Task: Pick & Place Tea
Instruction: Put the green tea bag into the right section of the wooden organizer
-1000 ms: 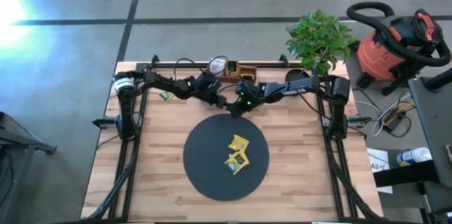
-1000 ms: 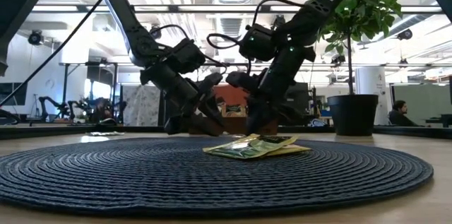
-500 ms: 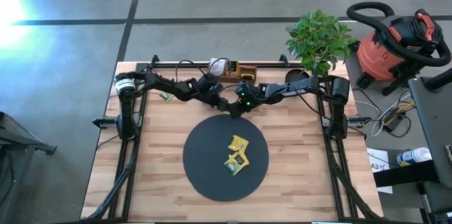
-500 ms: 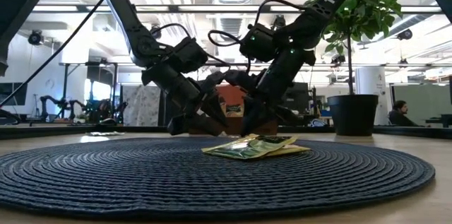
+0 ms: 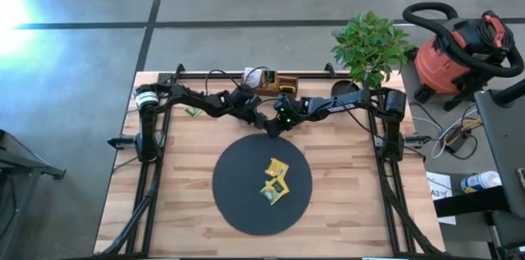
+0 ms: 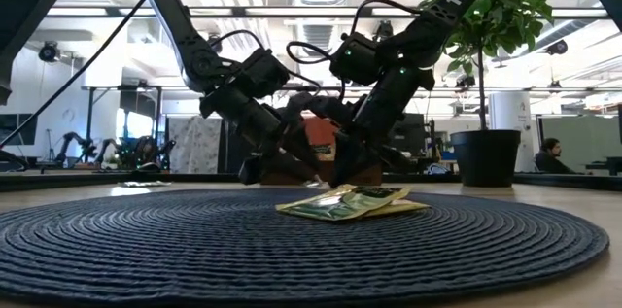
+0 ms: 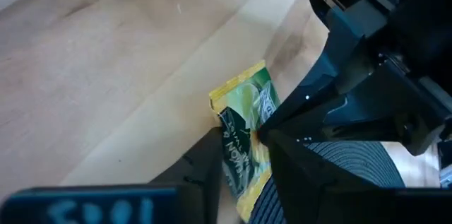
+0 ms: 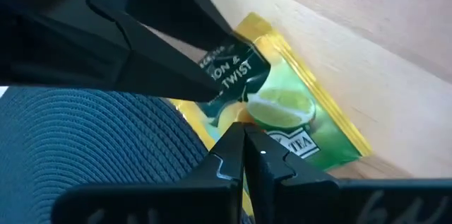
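- High view: both claws meet at the far edge of the black disc (image 5: pixel 262 182); two packets (image 5: pixel 276 180) lie on the disc, one (image 5: pixel 194 112) near the surface's far-left corner.
- Low view: the disc's packets (image 6: pixel 352 202) lie stacked flat.
- Left wrist view: left claw (image 7: pixel 239 155) slightly parted around a yellow-green packet (image 7: pixel 246 132) at the disc's far edge.
- Right wrist view: right claw (image 8: pixel 244 133) pinched tight, tips touching that packet (image 8: pixel 296 121).

Both grippers, left gripper (image 5: pixel 261 120) and right gripper (image 5: pixel 271 126), crowded one packet (image 7: pixel 245 136) at the black mat's (image 5: pixel 238 202) far edge. The mat's near half lay open, with a packet pile (image 5: pixel 276 180) mid-mat.
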### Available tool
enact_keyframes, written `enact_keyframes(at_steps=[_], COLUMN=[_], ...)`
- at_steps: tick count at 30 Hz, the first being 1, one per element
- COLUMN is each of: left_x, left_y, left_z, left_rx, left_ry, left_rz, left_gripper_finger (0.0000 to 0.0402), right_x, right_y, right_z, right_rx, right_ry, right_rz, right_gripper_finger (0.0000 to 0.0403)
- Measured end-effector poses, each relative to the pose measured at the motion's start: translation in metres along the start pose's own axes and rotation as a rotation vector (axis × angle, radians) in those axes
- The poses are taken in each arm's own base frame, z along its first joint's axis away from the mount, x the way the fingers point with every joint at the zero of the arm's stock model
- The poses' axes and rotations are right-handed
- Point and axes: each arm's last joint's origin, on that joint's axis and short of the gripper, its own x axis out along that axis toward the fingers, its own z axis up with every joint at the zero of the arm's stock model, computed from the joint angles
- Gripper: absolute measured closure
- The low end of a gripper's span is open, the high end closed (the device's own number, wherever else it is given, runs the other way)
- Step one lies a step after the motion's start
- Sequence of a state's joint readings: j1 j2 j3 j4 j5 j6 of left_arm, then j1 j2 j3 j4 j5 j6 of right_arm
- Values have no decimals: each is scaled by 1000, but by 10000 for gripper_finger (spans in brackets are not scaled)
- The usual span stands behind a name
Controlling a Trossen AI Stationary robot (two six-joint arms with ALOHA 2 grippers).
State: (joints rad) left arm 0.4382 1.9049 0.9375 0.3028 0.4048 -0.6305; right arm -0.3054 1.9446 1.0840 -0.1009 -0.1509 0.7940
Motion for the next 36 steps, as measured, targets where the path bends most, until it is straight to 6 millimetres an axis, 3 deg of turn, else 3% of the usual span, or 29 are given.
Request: enact_keyframes(at_steps=[8,12,19,28,36], left_x=[-1,-7,-36,-81,-94], left_y=[-1,-7,-27,-58,-75], left_z=[-2,2,14,17,21], left_rx=[48,89,273,627,839], left_ry=[22,-13,-94,-86,-30], left_rz=[5,16,90,119,154], left_gripper_finger=[395,400,401,401,401], right_x=[-2,-12,-49,-112,-134], right_y=[5,10,21,48,71], right_z=[4,8,20,39,50], right_rx=[-38,-69,-216,-652,-880], right_ry=[-12,-14,-31,-201,-191], right_rz=[13,15,-16,-4,-19], right_gripper_finger=[394,394,394,391,336])
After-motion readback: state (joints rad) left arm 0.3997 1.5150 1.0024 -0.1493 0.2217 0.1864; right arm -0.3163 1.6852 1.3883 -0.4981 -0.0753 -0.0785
